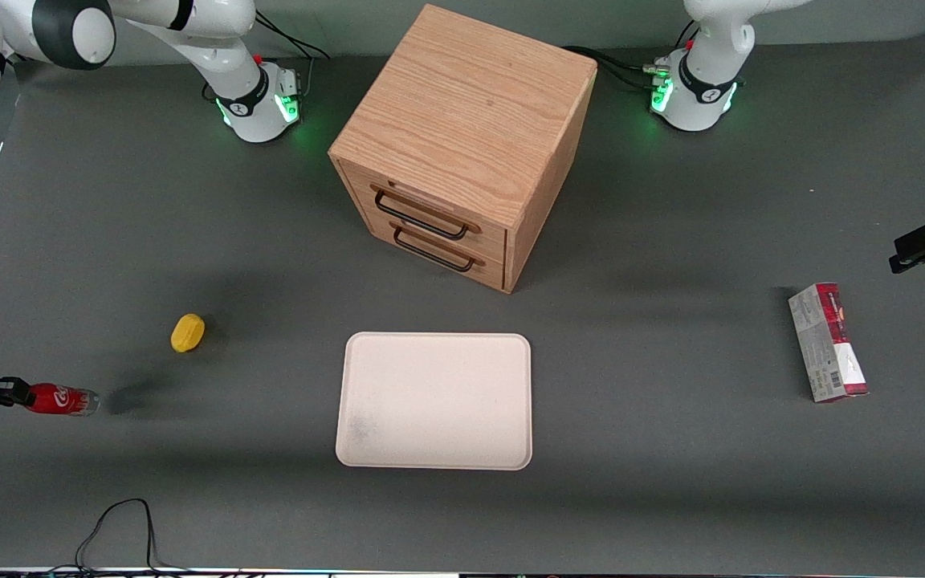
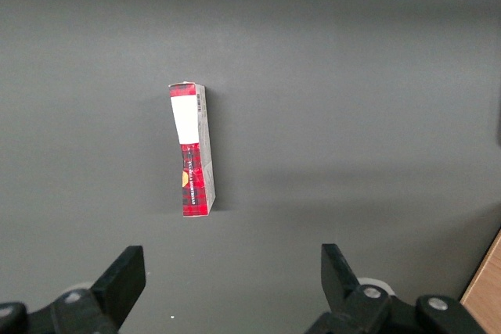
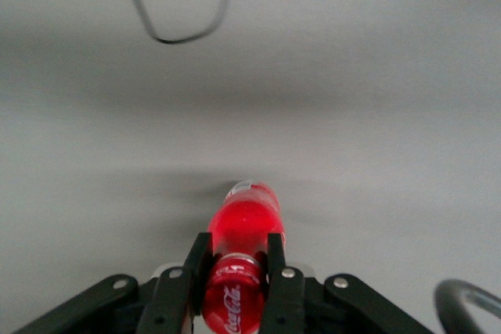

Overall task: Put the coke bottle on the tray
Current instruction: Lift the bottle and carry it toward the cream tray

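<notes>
Gripping the slim red coke bottle [image 3: 241, 252] with fingers closed on its body, the claw [image 1: 17, 395] should lift clear, then carry it level toward the cream rectangular tray [image 1: 435, 400], well off sideways.

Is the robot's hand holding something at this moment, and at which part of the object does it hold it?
Yes. The hand is closed on the coke bottle, gripping its upper end, near the cap.

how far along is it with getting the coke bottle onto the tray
Done: the gripper is shut on the coke bottle, fingers either side of it. In hand: the bottle is held at the working arm's end of the table, apparently off the surface. Left: carrying it to the tray, which holds nothing, and setting it down.
</notes>
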